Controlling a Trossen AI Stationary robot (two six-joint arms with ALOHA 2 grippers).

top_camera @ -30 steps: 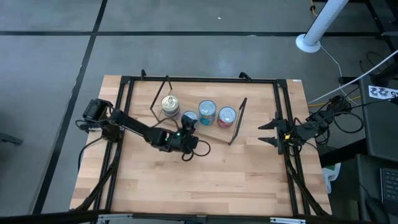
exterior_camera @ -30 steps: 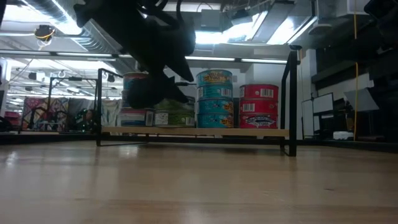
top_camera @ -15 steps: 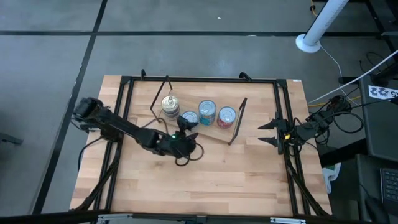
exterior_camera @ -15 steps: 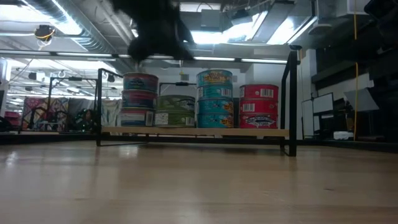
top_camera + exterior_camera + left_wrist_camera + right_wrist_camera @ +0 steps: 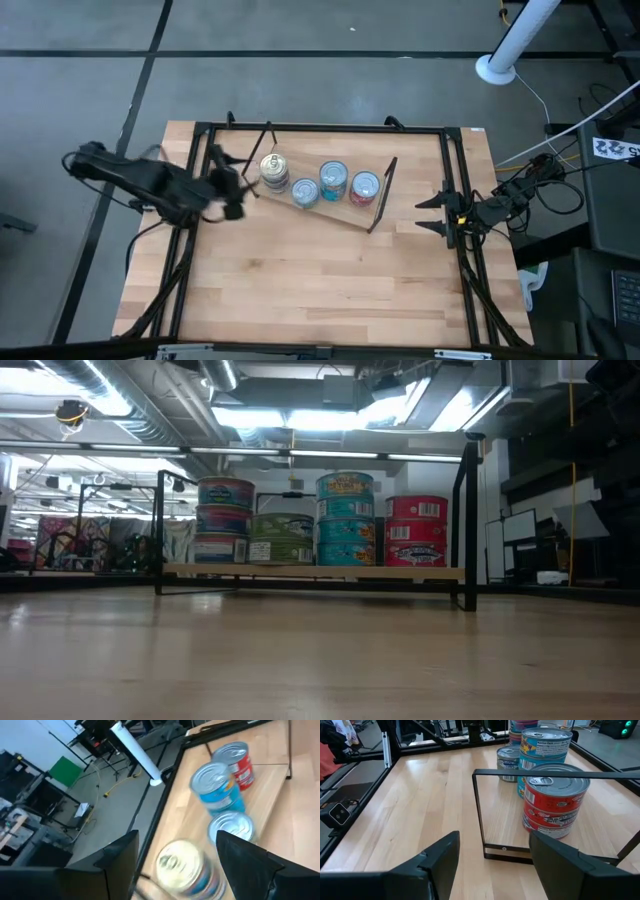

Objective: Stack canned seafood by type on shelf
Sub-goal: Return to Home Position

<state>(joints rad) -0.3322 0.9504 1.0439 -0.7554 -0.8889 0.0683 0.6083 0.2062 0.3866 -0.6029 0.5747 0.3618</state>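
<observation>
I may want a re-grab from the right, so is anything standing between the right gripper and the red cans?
Yes. The black wire end frame of the shelf stands upright between the open right gripper and the red cans, just in front of them. Nothing else visible lies between.

The light-wood shelf (image 5: 310, 572) carries a red stack (image 5: 416, 532), teal stack (image 5: 346, 520), green stack (image 5: 281, 540) and gold-lidded blue stack (image 5: 225, 520).
</observation>
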